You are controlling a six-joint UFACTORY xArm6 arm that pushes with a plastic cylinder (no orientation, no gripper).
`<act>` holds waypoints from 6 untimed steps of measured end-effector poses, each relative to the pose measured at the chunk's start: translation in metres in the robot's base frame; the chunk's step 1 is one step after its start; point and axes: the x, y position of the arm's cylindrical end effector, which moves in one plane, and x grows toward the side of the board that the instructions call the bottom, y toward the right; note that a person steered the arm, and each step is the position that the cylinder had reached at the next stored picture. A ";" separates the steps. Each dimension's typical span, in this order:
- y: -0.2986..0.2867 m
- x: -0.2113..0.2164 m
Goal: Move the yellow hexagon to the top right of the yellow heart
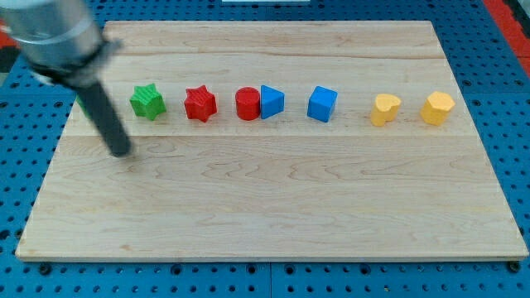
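The yellow hexagon [437, 108] sits at the view's right end of a row of blocks. The yellow heart [384, 108] lies just to its left, apart from it. My tip [122, 152] rests on the board at the view's left, below and left of the green star [147, 101], far from both yellow blocks. The rod slants up to the arm at the view's top left.
The row also holds a red star [199, 103], a red cylinder [247, 103] touching a blue triangle [272, 101], and a blue cube [322, 103]. The wooden board [265, 215] lies on a blue perforated table [513, 124].
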 end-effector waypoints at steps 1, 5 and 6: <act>0.129 0.018; 0.421 -0.051; 0.421 -0.071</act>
